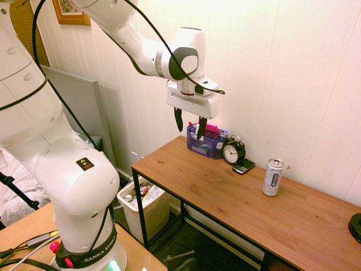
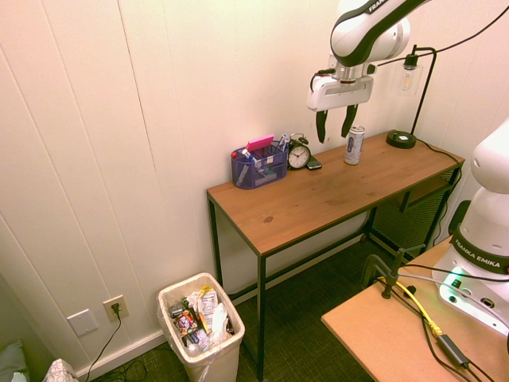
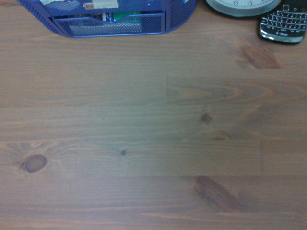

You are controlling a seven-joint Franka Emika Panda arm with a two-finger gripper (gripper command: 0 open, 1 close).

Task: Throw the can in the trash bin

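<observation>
- Far left and low in the first exterior view, the small cream-white rectangular plastic trash bin (image 1: pixel 148 212) stands on the floor just beside the left end of the long wooden desk with black metal legs (image 1: pixel 237 195). It already holds a litter of wrappers and its mouth faces up, unobstructed.
- Next along, the white arm's two-finger gripper (image 1: pixel 190 124) hangs well above the desk's left part, pointing straight down. Its dark jaws stand wide apart with nothing between them.
- Behind the gripper, at the wall, sits a blue translucent mesh desk organizer (image 1: pixel 206 142). To its right stand a round black alarm clock (image 1: pixel 233 152) and a small dark keypad phone (image 1: pixel 243 166). The wrist view shows only bare desk planks with these three things at one edge; the can is not in it.
- Further right, the tall slim silver-white drink can with a blue and red label (image 1: pixel 273 177) stands upright on the desk, well apart from the gripper and clear of the clock and phone.
- The relation that matters: the can lies to the right of the jaws, its top about level with their tips, long axis vertical. In my judgement the gripper must travel right and descend, straddling the can's sides.
- The bin lies the opposite way, so the carry would run back left past the desk's end.
</observation>
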